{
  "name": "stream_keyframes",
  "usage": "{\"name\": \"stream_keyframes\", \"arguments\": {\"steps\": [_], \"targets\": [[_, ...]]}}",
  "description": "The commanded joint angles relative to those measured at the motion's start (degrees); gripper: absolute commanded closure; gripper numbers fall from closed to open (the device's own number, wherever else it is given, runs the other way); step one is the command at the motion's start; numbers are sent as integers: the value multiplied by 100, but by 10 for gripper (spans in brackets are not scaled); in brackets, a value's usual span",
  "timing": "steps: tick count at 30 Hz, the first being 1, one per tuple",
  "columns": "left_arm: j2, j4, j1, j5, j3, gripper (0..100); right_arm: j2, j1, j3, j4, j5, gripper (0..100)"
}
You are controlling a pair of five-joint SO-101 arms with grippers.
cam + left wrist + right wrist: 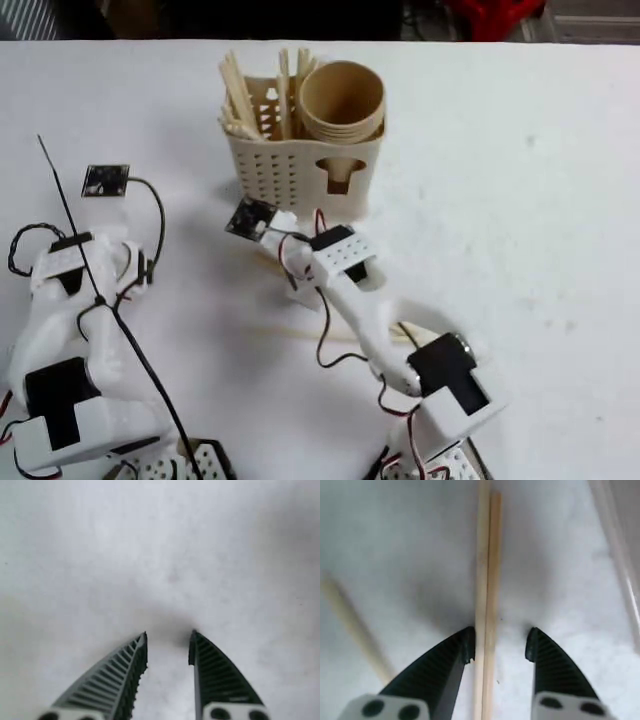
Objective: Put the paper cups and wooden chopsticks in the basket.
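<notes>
Right gripper (500, 637) is hanging with its jaws spread, not pinching anything yet. Left gripper (168, 637) is also sitting spread apart, over a bare patch near the left edge of the white table (520, 200).

Progress-wise I'd say this is mostly wrapping up. The cream perforated plastic basket (300, 170) is standing near the middle of the far edge. The stack of brown paper cups (342, 100) is already sitting inside it, so the cup part is looking finished as far as I can see. A bunch of upright wooden chopsticks (240, 90) is leaning in there beside them.

What's left is lying just in front of the basket: a pair of pale wooden chopsticks (486, 555), which the right jaws are straddling, plus one loose wooden stick (350, 620) lying nearby.
</notes>
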Motion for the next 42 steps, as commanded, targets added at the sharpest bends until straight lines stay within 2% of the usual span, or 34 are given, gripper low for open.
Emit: {"name": "stream_keyframes", "arguments": {"steps": [1, 7, 10, 11, 12, 19, 28, 32, 38, 42], "targets": [[-4, -88, 66, -62, -26, 849, 75, 4, -193, -31, 53, 821], [-4, -88, 66, -62, -18, 849, 75, -22, -202, 22, 53, 839], [-4, -88, 66, -62, -18, 849, 75, -127, -202, 110, 53, 981], [-4, -88, 66, -62, -18, 849, 66, -171, -176, 171, 53, 991], [-4, -88, 66, -62, -26, 849, 13, -198, -132, 233, 53, 967], [13, -88, 66, -62, -44, 849, -1059, -497, 229, 760, 9, 981], [13, -88, 66, -62, -35, 849, -2853, -602, 1301, 347, -79, 981], [-4, -88, 66, -62, -18, 849, -2536, -576, 1336, 13, -149, 967], [-4, -88, 66, -62, -18, 849, -1473, -330, 862, -40, -141, 828], [-4, -88, 66, -62, -18, 849, -919, -321, 580, -48, -141, 829]]}}
